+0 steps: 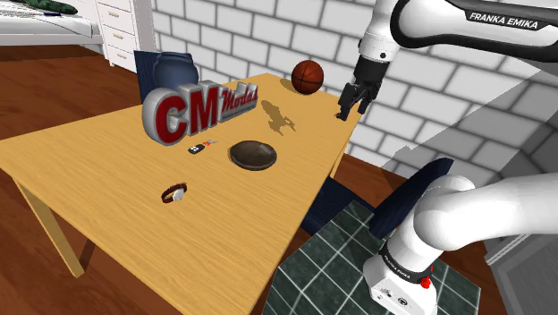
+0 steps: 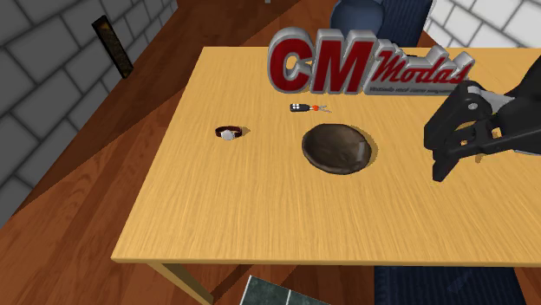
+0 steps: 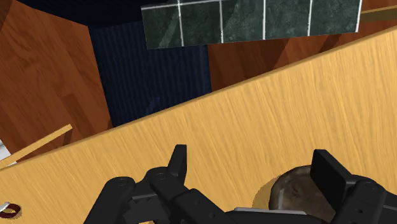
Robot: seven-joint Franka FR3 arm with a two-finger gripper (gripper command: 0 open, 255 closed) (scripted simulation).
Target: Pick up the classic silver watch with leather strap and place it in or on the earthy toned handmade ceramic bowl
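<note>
**Open gripper over the table, watch well apart**

We see the gripper (image 3: 250, 153) hanging in the air above the table (image 1: 89, 152), close to the edge at the shoulder view's right. Its jaws stand apart with nothing between them. The watch (image 1: 173, 192) lies on the table toward the shoulder view's near left, well apart from the gripper. We can make out its pale face and brown strap. The bowl (image 1: 252, 155), dark brown and shallow, sits between the two, nearer the watch than the gripper. In the wrist view part of its rim shows past one finger. A red sign (image 1: 192, 109) stands on the far side of the bowl, and a small black fob (image 1: 197, 148) lies just before it. A brown ball (image 1: 308, 76) rests at the table's far edge, near the gripper.
</note>
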